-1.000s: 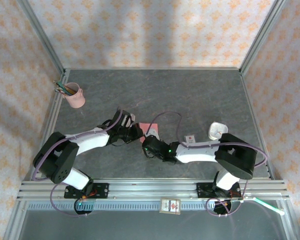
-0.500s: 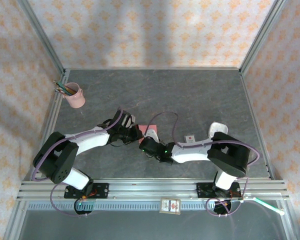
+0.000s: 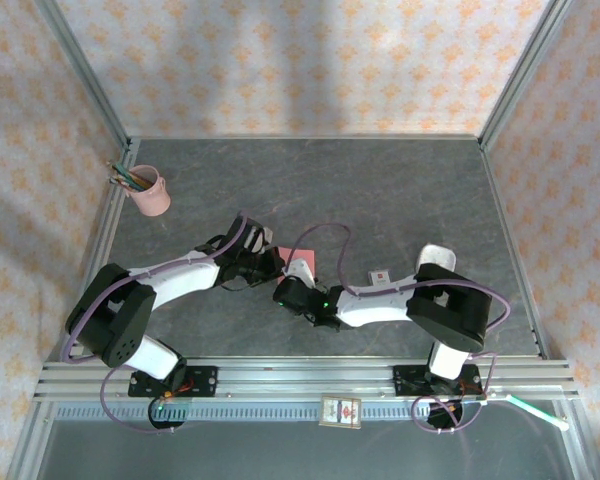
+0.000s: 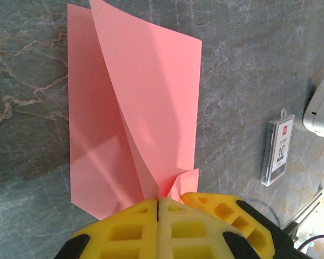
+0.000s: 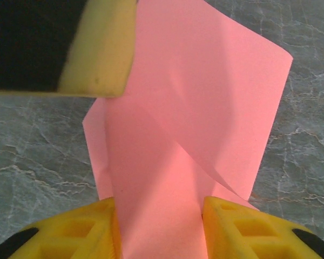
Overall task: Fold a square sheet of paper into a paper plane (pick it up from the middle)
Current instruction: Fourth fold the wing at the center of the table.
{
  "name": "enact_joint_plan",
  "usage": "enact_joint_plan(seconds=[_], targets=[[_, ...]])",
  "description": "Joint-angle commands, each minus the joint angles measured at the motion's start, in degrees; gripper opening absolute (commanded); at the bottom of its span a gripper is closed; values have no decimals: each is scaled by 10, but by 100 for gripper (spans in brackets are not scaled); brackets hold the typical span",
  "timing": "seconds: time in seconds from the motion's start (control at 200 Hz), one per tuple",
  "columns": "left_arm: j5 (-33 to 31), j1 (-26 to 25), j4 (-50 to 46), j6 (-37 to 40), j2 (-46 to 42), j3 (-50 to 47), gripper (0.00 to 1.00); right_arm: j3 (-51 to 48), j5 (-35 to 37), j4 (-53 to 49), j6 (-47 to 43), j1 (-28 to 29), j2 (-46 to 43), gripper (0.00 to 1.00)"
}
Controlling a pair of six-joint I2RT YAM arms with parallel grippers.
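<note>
One square sheet of paper (image 4: pixel 146 97), pinched by left end effector (image 4: pixel 158 204)

Top camera high above and behind me, looking down on the whole table (image 3: pixel 400 190), both my wrist cameras very near, facing the same pink paper (image 4: pixel 151 97) from opposite sides.

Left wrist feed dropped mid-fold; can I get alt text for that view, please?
The left gripper is shut on the near edge of the salmon-pink sheet of paper, which is partly folded, one flap lifted and curling over the other, above the grey marbled table. To the right lie a small white-and-black tag and a white object cut off by the frame edge.
</note>
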Motion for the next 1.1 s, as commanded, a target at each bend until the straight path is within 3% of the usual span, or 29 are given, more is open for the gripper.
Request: enact_joint_plan(seconds=[0.0, 0.39, 0.956, 1.096], targets=[[1, -4, -28, 17, -1, 15, 0, 10, 37, -21, 11, 4, 6, 39], [1, -4, -23, 19, 2, 10, 0, 7, 35, -18, 15, 5, 4, 30], [1, -4, -30, 32, 10, 13, 0, 0, 55, -24, 13, 4, 4, 27], [-1, -3, -30, 34, 13, 15, 0, -3, 57, -21, 11, 5, 2, 21]])
